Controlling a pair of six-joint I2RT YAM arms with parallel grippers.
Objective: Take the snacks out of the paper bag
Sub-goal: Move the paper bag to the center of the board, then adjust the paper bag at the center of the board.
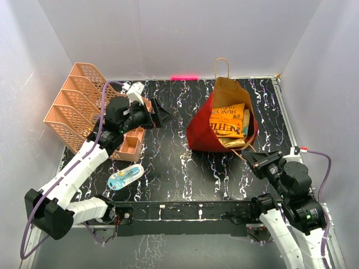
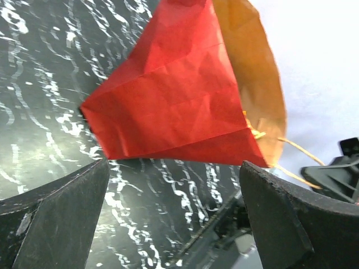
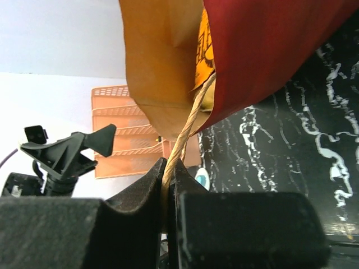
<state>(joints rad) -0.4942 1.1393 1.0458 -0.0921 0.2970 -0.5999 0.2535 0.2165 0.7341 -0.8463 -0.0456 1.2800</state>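
Observation:
The paper bag (image 1: 199, 131) stands on the black marbled table, red outside, brown kraft inside, its mouth open upward. Orange snack packets (image 1: 227, 120) lie inside it; the other snacks are hidden. My right gripper (image 1: 251, 158) is shut on the bag's near twine handle (image 3: 188, 126), just in front of the bag's rim. My left gripper (image 1: 162, 116) is open and empty, left of the bag and pointing at it. The left wrist view shows the bag's red side (image 2: 174, 95) ahead of the open fingers. The right wrist view shows the bag's brown lining (image 3: 157, 61) and an orange packet (image 3: 205, 53).
A pink plastic basket organizer (image 1: 76, 109) stands at the back left, beside the left arm. A blue-white blister-packed item (image 1: 124, 177) lies near the front left. The bag's far handle (image 1: 221, 66) stands up at the back.

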